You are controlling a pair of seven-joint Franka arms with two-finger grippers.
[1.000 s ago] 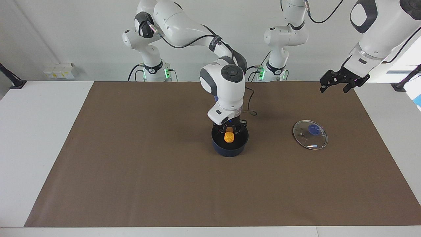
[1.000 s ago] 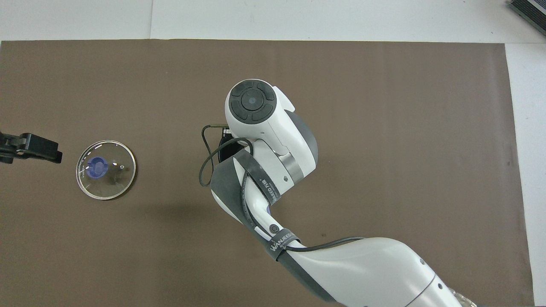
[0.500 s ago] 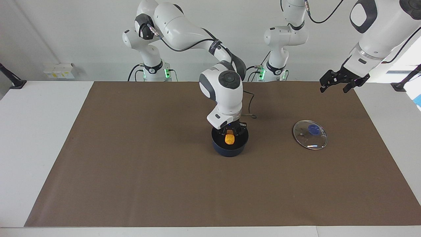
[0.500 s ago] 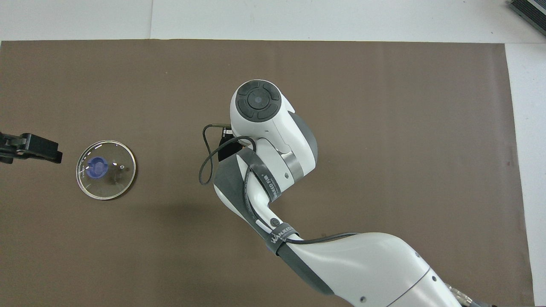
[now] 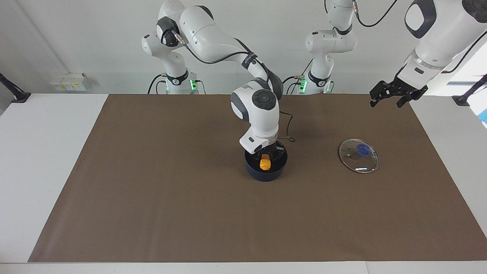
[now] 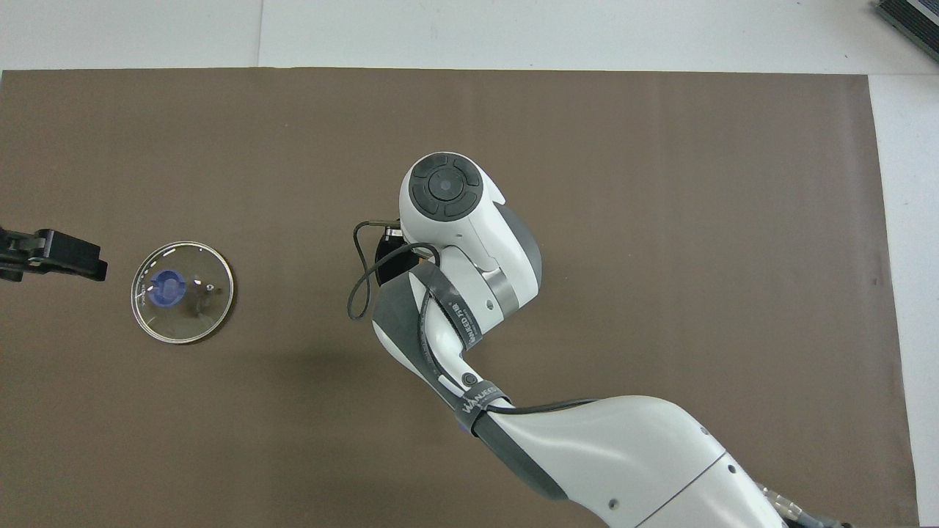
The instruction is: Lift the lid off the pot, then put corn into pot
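The dark blue pot point(image 5: 265, 172) stands on the mat at the middle of the table, without its lid. The orange-yellow corn point(image 5: 265, 164) is inside it, lying on its side. My right gripper point(image 5: 266, 155) reaches down into the pot and sits around the corn; whether it still grips the corn does not show. In the overhead view the right arm covers the pot and the corn. The glass lid point(image 5: 358, 155) point(image 6: 183, 292) lies flat on the mat toward the left arm's end. My left gripper point(image 5: 393, 97) point(image 6: 51, 253) waits open in the air over the mat's corner.
A brown mat point(image 5: 152, 198) covers most of the white table. A black cable point(image 6: 359, 286) loops off the right wrist beside the pot. Small white boxes point(image 5: 68, 82) sit at the wall on the right arm's side.
The right wrist has sunk and tilted, and the corn has gone lower inside the pot. The left arm and the lid have not moved.
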